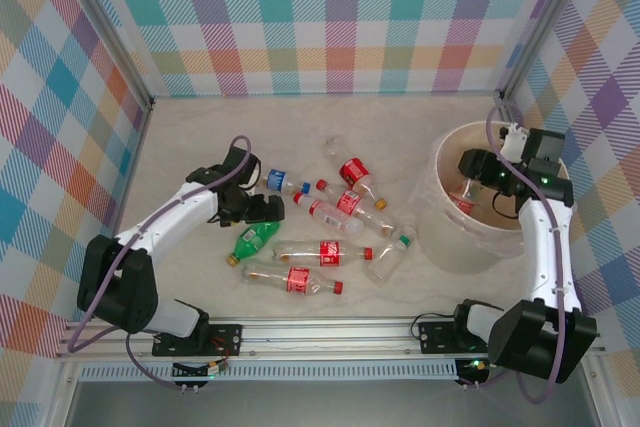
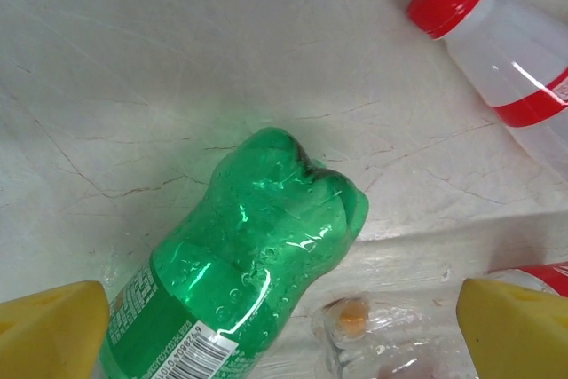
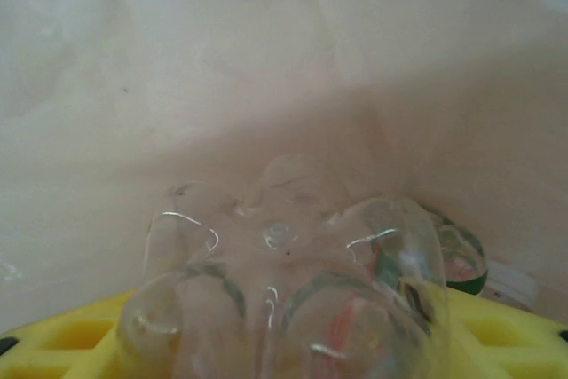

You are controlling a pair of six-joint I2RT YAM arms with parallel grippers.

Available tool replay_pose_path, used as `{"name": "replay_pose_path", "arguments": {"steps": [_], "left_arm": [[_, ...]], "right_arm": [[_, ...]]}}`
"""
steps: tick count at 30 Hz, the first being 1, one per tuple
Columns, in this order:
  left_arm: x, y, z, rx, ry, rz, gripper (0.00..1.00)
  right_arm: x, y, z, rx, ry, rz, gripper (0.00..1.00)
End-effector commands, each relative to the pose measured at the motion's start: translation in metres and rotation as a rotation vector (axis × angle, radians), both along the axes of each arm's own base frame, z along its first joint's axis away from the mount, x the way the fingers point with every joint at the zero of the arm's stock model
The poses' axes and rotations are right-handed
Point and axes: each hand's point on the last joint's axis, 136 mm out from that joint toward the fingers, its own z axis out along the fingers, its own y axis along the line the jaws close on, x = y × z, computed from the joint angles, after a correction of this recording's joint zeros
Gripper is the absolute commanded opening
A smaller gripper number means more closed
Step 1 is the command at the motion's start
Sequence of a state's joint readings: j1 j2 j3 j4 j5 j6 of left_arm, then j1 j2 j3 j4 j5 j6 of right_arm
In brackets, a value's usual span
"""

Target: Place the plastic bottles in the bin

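Hovers with left gripper (image 2: 284,333) spread wide over the fat end of the green bottle (image 2: 253,255). Lies flat on the table (image 2: 169,59), slanted across the gap, nearest this arm. At the bin (image 1: 442,239), right gripper (image 1: 476,171) by a clear bottle (image 3: 293,295): cannot tell if clamped.

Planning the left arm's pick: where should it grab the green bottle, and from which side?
The green bottle lies on its side on the table, narrower than the open left gripper: probably come from above, jaws across its round body by the label.
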State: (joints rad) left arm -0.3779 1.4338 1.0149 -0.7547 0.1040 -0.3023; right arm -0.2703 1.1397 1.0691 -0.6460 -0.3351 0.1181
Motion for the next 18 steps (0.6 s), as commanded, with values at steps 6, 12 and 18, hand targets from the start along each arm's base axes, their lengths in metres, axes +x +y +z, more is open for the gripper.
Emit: {"name": "replay_pose_path", "arguments": {"steps": [6, 12, 18], "left_arm": [[-0.003, -0.006, -0.009, -0.04, 0.044, 0.007, 1.0], [-0.007, -0.014, -0.008, -0.099, 0.042, -0.009, 1.0], [-0.008, -0.014, -0.007, -0.097, 0.042, -0.016, 1.0]], "right_arm": [[-0.008, 0.008, 0.012, 0.049, 0.013, 0.017, 0.8], [-0.012, 0.011, 0.042, 0.048, -0.01, 0.028, 0.9], [-0.019, 0.014, 0.082, 0.056, -0.053, 0.022, 0.99]]}}
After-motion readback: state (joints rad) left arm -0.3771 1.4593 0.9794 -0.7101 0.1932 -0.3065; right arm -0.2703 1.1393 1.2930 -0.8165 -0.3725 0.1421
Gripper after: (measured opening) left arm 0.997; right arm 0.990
